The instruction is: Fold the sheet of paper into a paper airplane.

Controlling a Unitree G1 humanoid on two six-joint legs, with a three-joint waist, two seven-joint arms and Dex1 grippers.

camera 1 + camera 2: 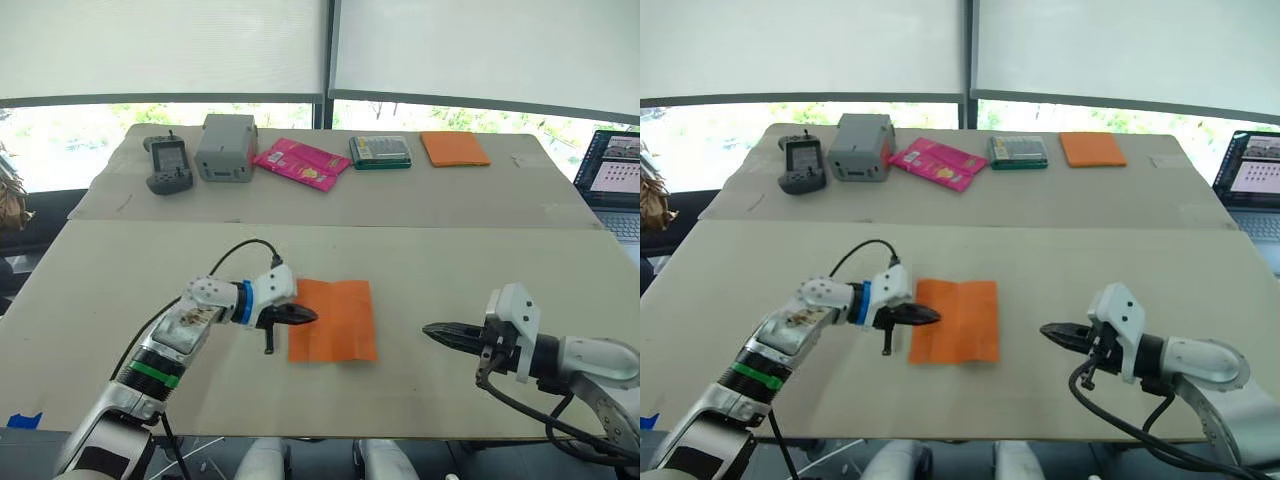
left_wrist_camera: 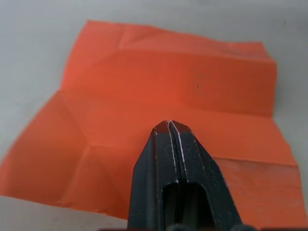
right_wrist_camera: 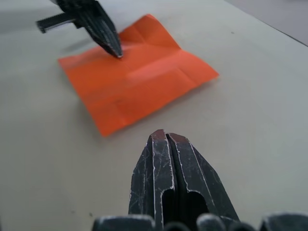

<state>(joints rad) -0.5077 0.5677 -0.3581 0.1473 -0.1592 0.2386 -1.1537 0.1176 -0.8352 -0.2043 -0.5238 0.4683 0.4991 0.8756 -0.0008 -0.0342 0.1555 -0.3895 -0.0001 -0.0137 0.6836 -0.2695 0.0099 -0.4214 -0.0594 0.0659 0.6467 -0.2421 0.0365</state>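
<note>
The sheet of paper [image 1: 335,320] lies flat on the near table, bright orange, roughly square and marked by crease lines [image 2: 168,91]. My left gripper [image 1: 308,315] is shut, its tip over the sheet's left edge and pressing on or just above it, with nothing held [image 2: 169,126]. It also shows from across the sheet [image 3: 115,50]. My right gripper [image 1: 432,329] is shut and empty, low over the bare table a short way right of the sheet [image 3: 166,135].
The far table holds a black handheld controller [image 1: 168,164], a grey box [image 1: 226,147], a pink packet [image 1: 300,163], a green tin [image 1: 380,152] and a thicker orange pad [image 1: 454,148]. A laptop [image 1: 615,180] stands at the far right.
</note>
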